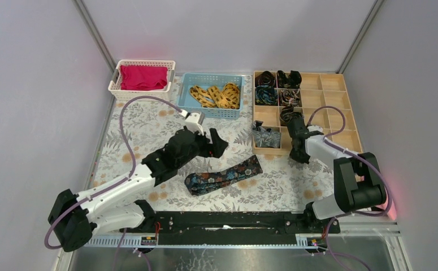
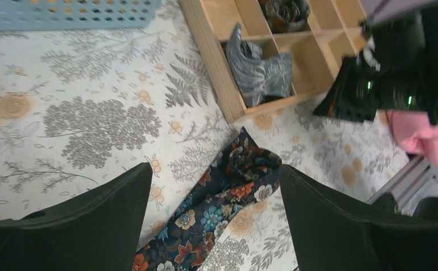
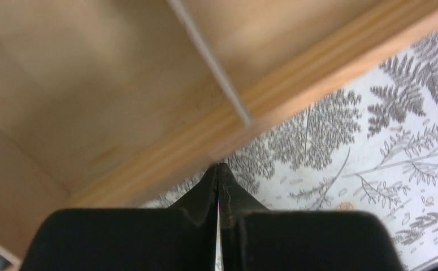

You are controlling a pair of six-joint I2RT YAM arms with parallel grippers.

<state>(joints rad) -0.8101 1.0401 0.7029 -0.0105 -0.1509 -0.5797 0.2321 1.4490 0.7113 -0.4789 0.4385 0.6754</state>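
Left gripper [image 1: 215,144] hangs over the middle of the table with its jaws wide apart and nothing between them; in its wrist view [image 2: 213,175] the two dark fingers [image 2: 92,220] frame the floral necktie [image 2: 228,197] directly below. That floral necktie [image 1: 223,175] lies flat on the fern-print tablecloth [image 1: 143,124], running diagonally from near the arm bases up toward the wooden organizer [image 1: 332,83]. Its far end is curled into a loose roll just short of the organizer's near-left corner. Right gripper [image 1: 295,127] sits low over the tablecloth just in front of the organizer, and its wrist view [image 3: 221,169] shows the fingers pressed together with nothing held, their tip right at the tray's near wooden rim [image 3: 295,90], where a thin divider meets it. A grey patterned tie [image 1: 266,135] stands folded in the organizer's near-left compartment [image 2: 259,70], just beside the right gripper, and several rolled dark ties [image 1: 277,87] fill the compartments at the back left. Behind the left gripper, well apart from it, a blue basket [image 1: 189,104] holds yellow patterned ties [image 1: 216,96], and beside that a white basket [image 1: 115,84] holds a red cloth [image 1: 143,77].
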